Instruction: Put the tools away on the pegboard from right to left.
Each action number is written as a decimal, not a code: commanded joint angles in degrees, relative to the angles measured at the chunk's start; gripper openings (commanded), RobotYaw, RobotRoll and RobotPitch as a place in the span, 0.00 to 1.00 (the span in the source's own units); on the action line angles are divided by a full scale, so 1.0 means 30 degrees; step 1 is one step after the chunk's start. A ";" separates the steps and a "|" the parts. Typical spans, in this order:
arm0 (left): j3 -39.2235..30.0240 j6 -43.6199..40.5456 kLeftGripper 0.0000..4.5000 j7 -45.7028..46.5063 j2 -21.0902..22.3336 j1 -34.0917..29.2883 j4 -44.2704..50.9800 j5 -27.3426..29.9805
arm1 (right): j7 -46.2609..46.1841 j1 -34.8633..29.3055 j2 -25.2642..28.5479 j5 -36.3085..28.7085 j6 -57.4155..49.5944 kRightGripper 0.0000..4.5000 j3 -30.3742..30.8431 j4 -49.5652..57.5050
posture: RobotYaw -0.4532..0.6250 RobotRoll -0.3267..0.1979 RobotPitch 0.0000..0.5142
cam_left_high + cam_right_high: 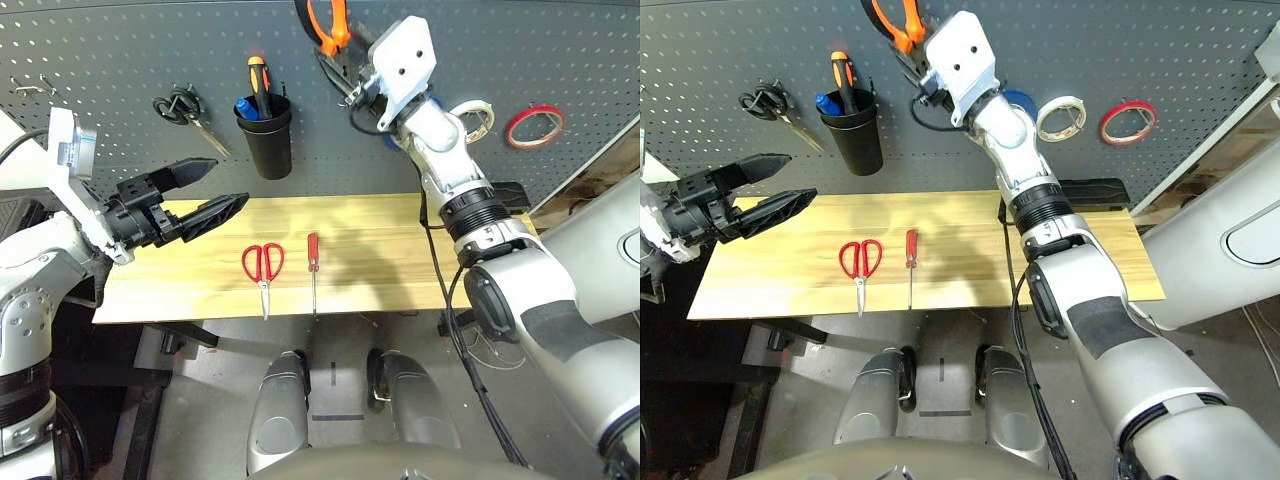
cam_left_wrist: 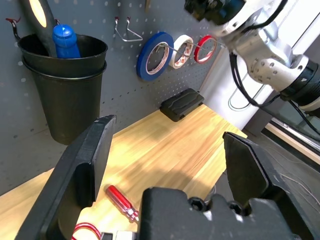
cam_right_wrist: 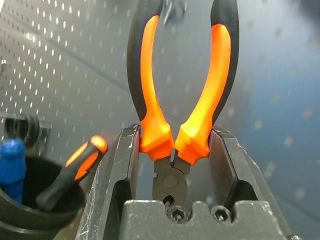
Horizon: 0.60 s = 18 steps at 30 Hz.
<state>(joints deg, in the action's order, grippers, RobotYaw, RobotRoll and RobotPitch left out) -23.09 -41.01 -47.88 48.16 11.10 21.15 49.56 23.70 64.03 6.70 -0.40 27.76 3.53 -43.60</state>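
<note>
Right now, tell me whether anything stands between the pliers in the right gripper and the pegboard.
Nothing visible does. The right gripper holds the orange-handled pliers handles-up, right in front of the pegboard, with a metal hook on the panel behind them.

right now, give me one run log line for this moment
right tool: shut on orange-handled pliers, raised at pegboard | left tool: open, free | table: red-handled scissors, red-handled screwdriver
</note>
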 commanded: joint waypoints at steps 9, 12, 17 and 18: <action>-0.0014 -0.0786 1.00 -0.0272 0.0340 -0.0372 0.0512 0.0645 | -0.0483 0.0327 0.0757 0.0627 0.0098 0.47 -0.0126 0.0239 | 0.52 0.62 0.41; -0.0148 -0.1107 1.00 -0.0268 0.0421 -0.0705 0.0780 0.0994 | -0.0602 0.0406 0.0911 0.0813 0.0313 0.47 -0.0104 -0.0164 | 0.53 0.62 0.44; -0.0376 -0.1526 1.00 -0.0094 0.0576 -0.1047 0.1174 0.1516 | -0.0718 0.0469 0.0971 0.1048 0.0729 0.47 -0.0075 -0.1145 | 0.54 0.62 0.49; -0.0448 -0.1611 1.00 -0.0072 0.0605 -0.1118 0.1248 0.1607 | -0.0757 0.0490 0.0958 0.1106 0.0838 0.47 -0.0061 -0.1406 | 0.54 0.62 0.49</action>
<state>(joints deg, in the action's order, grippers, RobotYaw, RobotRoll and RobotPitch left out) -23.76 -44.83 -48.16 49.34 8.52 23.07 53.07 22.00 64.43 9.32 2.44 28.63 3.54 -46.88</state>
